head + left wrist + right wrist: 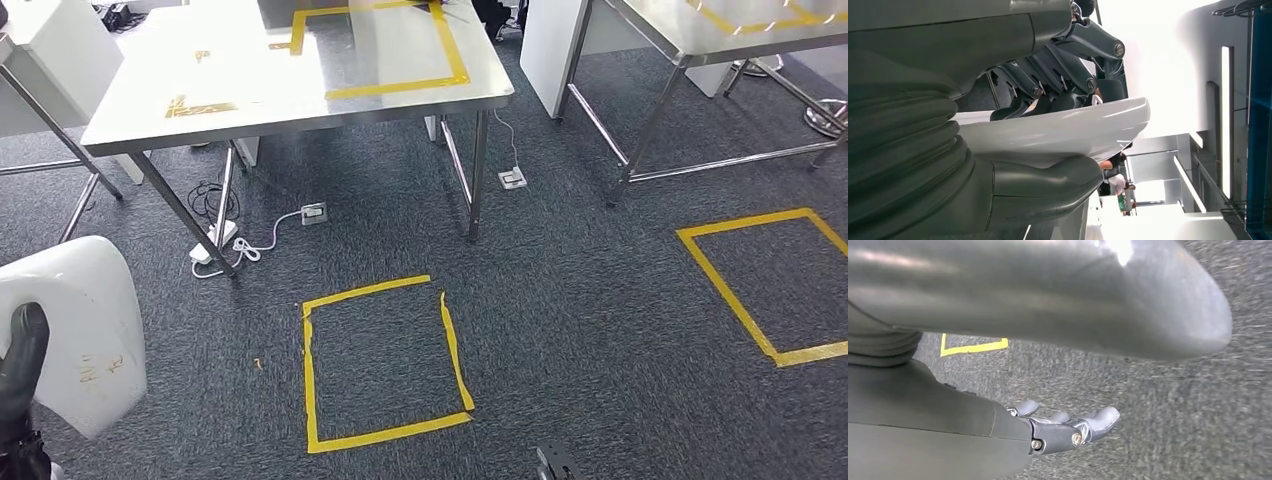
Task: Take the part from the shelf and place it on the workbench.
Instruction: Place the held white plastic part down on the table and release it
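Grey carpet (560, 300) spreads ahead of you, marked with a yellow tape square (385, 365) just short of the steel counter (290, 70). Your left hand (1048, 135) holds the white part (1058, 132) low at your left side, its dark fingers (1048, 95) on one face and the thumb under the other. Your right hand (1063, 427) hangs over the carpet, fingers (1098, 420) loosely apart and holding nothing.

part (85, 330): glossy smooth white plastic. workbench (250, 80): brushed steel top, reflective. floor (580, 300): rough dark carpet, matt yellow tape.
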Robot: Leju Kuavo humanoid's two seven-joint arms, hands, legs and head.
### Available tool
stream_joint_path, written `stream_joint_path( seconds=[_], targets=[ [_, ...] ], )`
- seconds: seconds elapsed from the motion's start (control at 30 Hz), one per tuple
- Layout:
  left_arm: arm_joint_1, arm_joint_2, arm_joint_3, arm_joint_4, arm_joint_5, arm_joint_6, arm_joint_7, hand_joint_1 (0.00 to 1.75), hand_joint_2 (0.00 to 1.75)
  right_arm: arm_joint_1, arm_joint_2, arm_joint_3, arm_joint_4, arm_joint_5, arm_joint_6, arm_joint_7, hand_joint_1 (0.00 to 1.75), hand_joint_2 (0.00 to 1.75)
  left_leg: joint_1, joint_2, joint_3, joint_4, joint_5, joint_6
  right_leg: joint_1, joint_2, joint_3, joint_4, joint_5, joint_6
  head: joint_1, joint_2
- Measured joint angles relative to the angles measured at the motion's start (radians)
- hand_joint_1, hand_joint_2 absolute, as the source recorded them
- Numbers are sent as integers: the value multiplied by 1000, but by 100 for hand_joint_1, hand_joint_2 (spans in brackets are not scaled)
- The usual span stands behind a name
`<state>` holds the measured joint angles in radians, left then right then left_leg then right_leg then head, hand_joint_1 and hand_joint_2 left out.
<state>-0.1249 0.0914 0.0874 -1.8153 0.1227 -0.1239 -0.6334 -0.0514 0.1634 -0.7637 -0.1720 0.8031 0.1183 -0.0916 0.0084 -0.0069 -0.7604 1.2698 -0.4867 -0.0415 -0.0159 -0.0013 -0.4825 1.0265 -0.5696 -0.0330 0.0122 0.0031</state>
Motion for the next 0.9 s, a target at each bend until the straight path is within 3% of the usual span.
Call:
stream_joint_path(
  seconds=[0.03, 0.07, 0.1, 0.13, 0.17, 0.23, 0.27, 0.33, 0.37, 0.4, 0.47, 0.5, 0.53, 0.6, 0.63, 0.67, 0.7, 0.73, 0.77, 0.83, 0.87, 0.9],
  targets=[
    [1, 1, 0, 0, 0, 0, -2, 175, 175, 1, 0, 0, 0, 0, 0, 0, 0, 0, -2, 1, 12, -68, 62, 6, 0, 0, 20, -3, -15, 2, 0, 0],
    [1, 2, 0, 0, 0, -1, -4, 175, 175, 0, 1, 0, 0, 1, 0, 0, 0, 0, -6, 3, 30, -126, 103, 13, 1, 0, 38, -8, -29, 6, 0, 0],
    [2, 3, 0, 1, -1, -1, -5, 175, 175, -1, 2, 0, 1, 1, 1, 0, 0, 0, -11, 5, 51, -178, 123, 21, 1, 0, 53, -15, -41, 11, -2, 0],
    [2, 4, 0, 1, -1, -2, -6, 175, 175, -2, 2, 0, 1, 1, 1, 0, 0, 0, -16, 8, 68, -210, 120, 28, 1, -2, 65, -26, -50, 17, -3, 0],
    [2, 5, 0, 0, -2, -3, -7, 175, 175, -2, 3, -1, 1, 2, 2, 0, 0, 0, -19, 9, 82, -220, 100, 35, 2, -3, 76, -33, -50, 24, -4, 0],
    [2, 8, 0, -4, -3, -3, -7, 175, 175, -5, 3, -1, 1, 2, 3, 0, 0, 0, -17, 6, 113, -249, 73, 47, 2, -5, 76, -6, -22, 34, -2, 0],
    [2, 8, 0, -6, -3, -3, -8, 175, 175, -7, 3, -1, 1, 2, 4, 0, 0, 0, -15, 4, 132, -263, 64, 53, 2, -5, 53, 44, 6, 38, -1, 0],
    [3, 9, 0, -7, -4, -3, -8, 175, 175, -9, 3, -1, 1, 1, 4, -1, 0, 0, -11, 2, 181, -289, 44, 61, 2, -1, -38, 176, 34, 43, 4, 0],
    [3, 9, 0, -5, -6, -3, -8, 175, 175, -7, 3, -1, 1, 1, 4, -1, 0, 0, -11, 1, 206, -299, 31, 63, 2, 0, -88, 229, 17, 45, 5, 0],
    [4, 9, 0, -4, -8, -4, -7, 175, 175, -5, 3, -2, 1, 0, 3, 0, 0, 0, -11, -1, 232, -308, 16, 63, 2, 0, -131, 259, -22, 46, 7, 0],
    [5, 8, 0, -3, -15, -4, -7, 175, 175, 4, 3, -4, 1, -1, 2, 0, 0, 0, -11, -7, 290, -322, -19, 61, 2, 0, -195, 249, -113, 48, 9, 0],
    [6, 8, 0, -3, -17, -4, -7, 175, 175, 8, 3, -5, 1, -1, 0, 0, 0, 0, -10, -9, 321, -326, -39, 60, 2, 1, -217, 214, -124, 47, 10, 0],
    [6, 7, 0, -2, -20, -4, -7, 175, 175, 13, 3, -6, 1, -2, -1, 0, 0, 0, -10, -11, 351, -329, -62, 57, 2, 0, -233, 164, -92, 47, 11, 0],
    [9, 6, 0, 1, -26, -4, -7, 175, 175, 25, 3, -8, 2, -2, -3, 0, 0, 0, -12, -14, 399, -328, -109, 50, 3, -2, -251, 48, 96, 43, 10, 0],
    [11, 5, -1, 2, -30, -4, -6, 175, 175, 30, 3, -9, 2, -3, -4, 0, 0, 0, -13, -15, 421, -330, -136, 45, 6, -3, -251, 15, 175, 40, 8, 0],
    [12, 5, -1, 1, -34, -4, -6, 175, 175, 31, 3, -10, 2, -3, -5, 0, 0, 0, -14, -17, 444, -328, -153, 39, 9, -3, -245, -1, 218, 35, 6, 0],
    [10, 4, -2, -2, -36, -4, -6, 175, 175, 27, 2, -10, 2, -2, -6, -1, 0, 0, -14, -19, 458, -314, -156, 33, 12, -3, -233, 3, 212, 28, 4, 0],
    [7, 4, -2, -7, -38, -4, -6, 175, 175, 20, 2, -11, 1, -2, -6, 0, 0, 0, -12, -18, 456, -279, -142, 27, 12, 1, -216, 9, 195, 20, 3, 0],
    [4, 4, -3, -11, -38, -4, -7, 175, 175, 14, 0, -11, 1, -2, -6, -1, 0, 0, -11, -16, 432, -215, -113, 22, 10, 3, -197, 8, 178, 11, 1, 0],
    [2, 4, -4, -14, -38, -4, -7, 175, 175, 6, -5, -13, 0, -2, -9, -1, 0, 0, -9, -9, 326, -58, -77, 14, 7, 6, -149, 0, 145, -2, -5, 0],
    [4, 4, -5, -13, -39, -4, -7, 175, 175, 5, -8, -14, 0, -3, -12, -1, 0, 0, -8, -6, 265, 2, -93, 10, 7, 6, -122, -4, 126, -5, -8, 0],
    [6, 4, -5, -12, -39, -4, -6, 175, 175, 6, -10, -15, 0, -4, -15, 0, 0, 0, -6, -5, 208, 36, -131, 7, 6, 8, -95, -9, 105, -6, -10, 0]
  ],
)
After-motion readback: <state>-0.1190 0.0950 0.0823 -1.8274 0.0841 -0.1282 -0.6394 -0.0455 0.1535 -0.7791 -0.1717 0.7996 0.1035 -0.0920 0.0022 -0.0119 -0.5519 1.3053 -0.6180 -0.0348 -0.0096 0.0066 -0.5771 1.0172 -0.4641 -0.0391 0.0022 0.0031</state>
